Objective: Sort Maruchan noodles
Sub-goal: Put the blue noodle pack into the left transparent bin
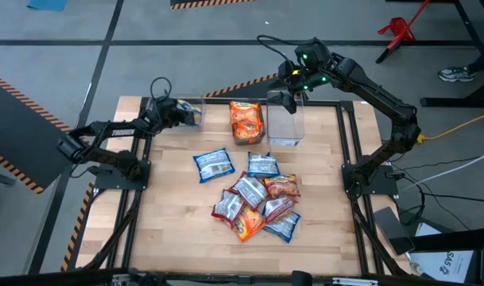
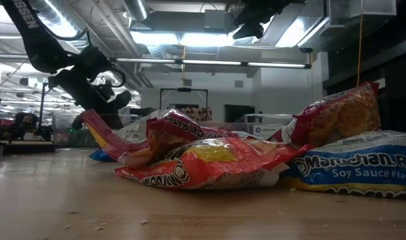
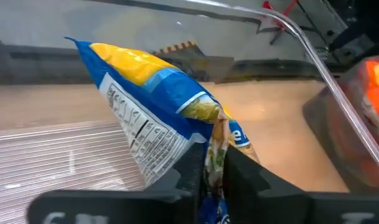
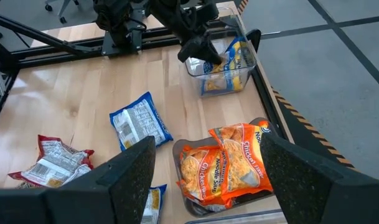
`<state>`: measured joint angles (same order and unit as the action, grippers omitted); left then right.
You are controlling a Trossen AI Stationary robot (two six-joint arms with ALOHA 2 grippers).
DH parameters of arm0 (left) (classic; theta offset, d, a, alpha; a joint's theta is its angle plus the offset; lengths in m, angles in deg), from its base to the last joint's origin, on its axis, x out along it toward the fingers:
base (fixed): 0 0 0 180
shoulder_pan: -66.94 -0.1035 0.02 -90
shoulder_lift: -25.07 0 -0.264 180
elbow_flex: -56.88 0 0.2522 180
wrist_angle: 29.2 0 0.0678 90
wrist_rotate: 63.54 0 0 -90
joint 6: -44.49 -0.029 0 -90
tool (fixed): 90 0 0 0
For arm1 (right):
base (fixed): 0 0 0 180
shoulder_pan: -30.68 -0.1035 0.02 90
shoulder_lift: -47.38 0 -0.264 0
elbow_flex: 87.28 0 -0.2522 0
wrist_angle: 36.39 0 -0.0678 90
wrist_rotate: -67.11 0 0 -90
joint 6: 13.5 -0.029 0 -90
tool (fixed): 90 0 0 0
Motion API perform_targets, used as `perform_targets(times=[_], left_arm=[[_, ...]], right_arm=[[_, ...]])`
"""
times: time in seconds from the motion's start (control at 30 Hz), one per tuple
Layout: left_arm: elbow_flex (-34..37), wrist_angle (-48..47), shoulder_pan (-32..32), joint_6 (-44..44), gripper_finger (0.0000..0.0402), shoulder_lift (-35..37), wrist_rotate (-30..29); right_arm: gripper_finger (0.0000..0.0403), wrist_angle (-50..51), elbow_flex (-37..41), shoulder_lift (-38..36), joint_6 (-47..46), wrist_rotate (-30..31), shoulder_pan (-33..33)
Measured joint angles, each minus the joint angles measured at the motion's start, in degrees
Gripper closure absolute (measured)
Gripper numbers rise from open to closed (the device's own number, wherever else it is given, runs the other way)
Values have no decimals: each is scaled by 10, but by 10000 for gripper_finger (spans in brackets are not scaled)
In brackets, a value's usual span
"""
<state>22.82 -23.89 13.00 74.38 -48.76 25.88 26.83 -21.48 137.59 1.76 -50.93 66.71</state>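
The left gripper (image 3: 215,171) is reaching into the clear bin at the far left (image 1: 192,114), and its fingers are clamped on the lower edge of a blue-and-yellow packet (image 3: 158,115). The packet is standing up between the fingers, inside the bin walls, as the right wrist view is also showing.

The right gripper (image 4: 208,165) is hanging above the far middle of the table with its fingers wide apart and nothing between them. Below it, the middle bin (image 1: 247,139) is holding orange packets (image 4: 223,165), and the clear bin just to the right (image 1: 286,127) is looking empty.

The other Maruchan noodles are lying in a loose pile (image 1: 256,205) near the centre of the table. One blue packet (image 1: 214,164) is lying apart, to the left of the pile.

I am thinking the risk now is at the release. The grip is only on a thin crinkly edge, so the packet may be sticking to a finger when the fingers part, and the arm could be lifting it out again. The packet is also leaning, so it could be resting on the bin rim and not falling flat. If the arm is pulling back too low, it may be pushing the light bin across the table.
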Motion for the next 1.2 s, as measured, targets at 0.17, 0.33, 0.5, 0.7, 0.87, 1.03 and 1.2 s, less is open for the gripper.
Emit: perform_targets(times=[0.17,0.33,0.5,0.7,0.87,1.03,1.2], left_arm=[[-3,-2,0,0,304,0,39],[-33,-33,0,-21,257,0,47],[-98,-131,0,-81,238,0,26],[-181,-275,5,-136,236,0,-7],[-216,-298,32,-142,240,0,-24],[-220,-309,67,-155,282,-15,-73],[-220,-313,76,-165,344,-69,-77]], right_arm=[[125,0,0,0,0,0,0],[125,0,0,0,0,0,0],[125,0,0,0,0,0,0],[125,1,0,0,0,0,0],[125,1,0,0,0,0,0],[125,1,0,0,0,0,0],[125,1,0,0,0,0,0]])
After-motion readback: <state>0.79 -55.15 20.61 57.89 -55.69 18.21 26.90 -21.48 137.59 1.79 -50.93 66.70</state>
